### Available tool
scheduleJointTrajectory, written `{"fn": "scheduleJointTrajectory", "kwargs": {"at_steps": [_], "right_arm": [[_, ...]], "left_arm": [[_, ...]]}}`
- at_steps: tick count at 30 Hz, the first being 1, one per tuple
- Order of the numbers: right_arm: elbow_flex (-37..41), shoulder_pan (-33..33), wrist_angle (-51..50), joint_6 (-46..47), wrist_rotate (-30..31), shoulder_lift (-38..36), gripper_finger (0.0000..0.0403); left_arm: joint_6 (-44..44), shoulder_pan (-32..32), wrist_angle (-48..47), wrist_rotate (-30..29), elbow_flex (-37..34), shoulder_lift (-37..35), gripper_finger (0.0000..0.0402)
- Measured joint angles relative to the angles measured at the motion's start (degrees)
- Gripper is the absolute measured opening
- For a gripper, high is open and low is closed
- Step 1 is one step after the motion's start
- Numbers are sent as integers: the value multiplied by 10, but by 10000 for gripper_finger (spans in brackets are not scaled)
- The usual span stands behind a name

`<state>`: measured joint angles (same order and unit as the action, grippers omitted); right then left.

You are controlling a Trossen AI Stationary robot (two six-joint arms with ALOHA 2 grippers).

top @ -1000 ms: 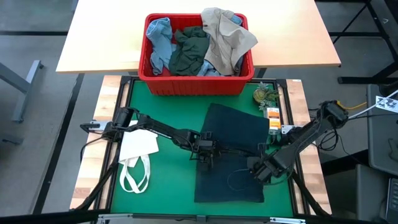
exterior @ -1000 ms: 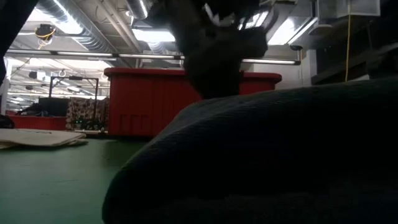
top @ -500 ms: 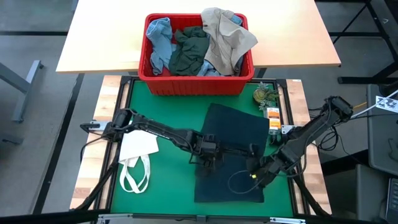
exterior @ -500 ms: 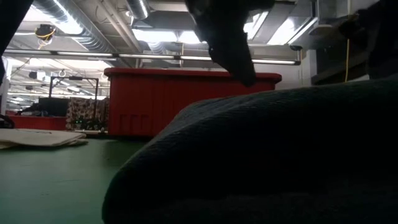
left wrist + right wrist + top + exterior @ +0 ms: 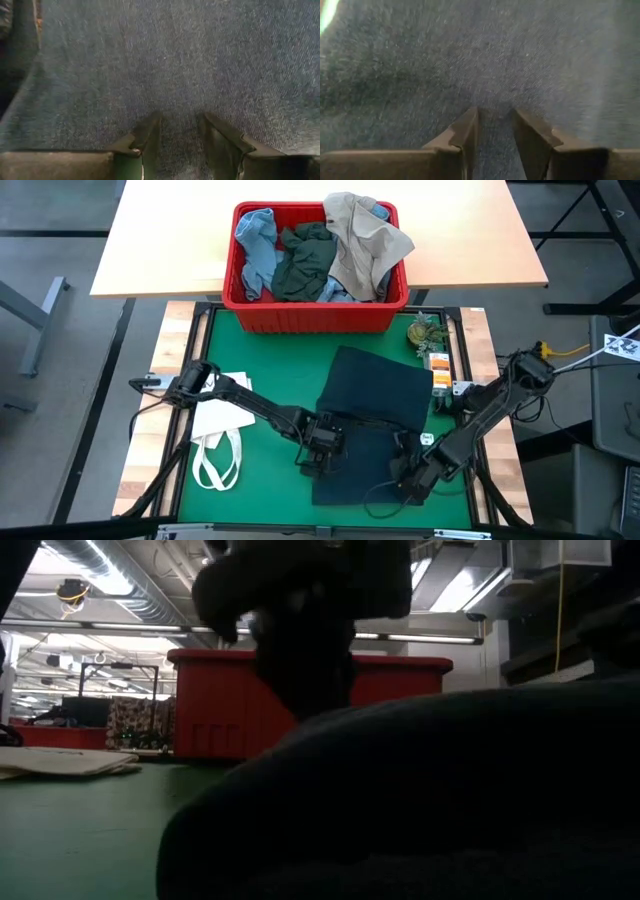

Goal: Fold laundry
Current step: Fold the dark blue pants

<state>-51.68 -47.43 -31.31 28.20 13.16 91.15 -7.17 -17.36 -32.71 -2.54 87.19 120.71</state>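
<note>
I have both arms down on the dark navy denim jeans (image 5: 372, 420), which lie flat on the green table mat (image 5: 270, 360), stretching from the middle toward about five o'clock.

My left gripper (image 5: 318, 455) sits at the jeans' edge at roughly six o'clock from the table's middle. In the left wrist view its two dark fingers (image 5: 145, 137) press into the blue weave (image 5: 165, 60), with a strip of denim bunched up between them: a narrow pinch on the jeans.

My right gripper (image 5: 408, 478) is at about five o'clock, on the near part of the same garment. Its wrist view shows the same thing: the fingers (image 5: 467, 130) close together, with a ridge of denim (image 5: 470, 55) caught between them.

From table height the jeans (image 5: 450, 800) fill the foreground as a dark mound, with one gripper, which I cannot tell, above it.

At twelve o'clock, past the mat, the red plastic bin (image 5: 318, 310) holds a light blue cloth piece (image 5: 255, 242), a dark green-grey garment (image 5: 305, 262) and a beige khaki piece (image 5: 365, 240). A white cloth tote bag with loop handles (image 5: 220, 430) lies at nine o'clock, well apart from the jeans.
</note>
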Motion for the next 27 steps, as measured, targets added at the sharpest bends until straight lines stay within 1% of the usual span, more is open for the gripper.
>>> {"fn": "scheduleJointTrajectory", "kwargs": {"at_steps": [4,8,12,14,20,24,27], "right_arm": [[-2,-6,5,0,-14,41,124],[-3,-5,7,0,-28,70,124],[-3,-5,6,0,-32,75,124],[-3,-5,4,0,-35,65,124],[2,-6,-12,0,-42,6,124],[2,-6,-5,0,-39,-35,124],[1,-6,0,0,-60,-57,124]], "left_arm": [[-3,-1,43,0,-43,-1,135],[-13,-2,66,-3,-64,-4,135],[-13,-2,72,-4,-69,-4,135],[-13,-2,71,-4,-69,-4,135],[-13,-2,39,2,-31,2,135],[-13,-2,-8,8,22,3,135],[-13,-3,-41,8,61,3,135]]}}
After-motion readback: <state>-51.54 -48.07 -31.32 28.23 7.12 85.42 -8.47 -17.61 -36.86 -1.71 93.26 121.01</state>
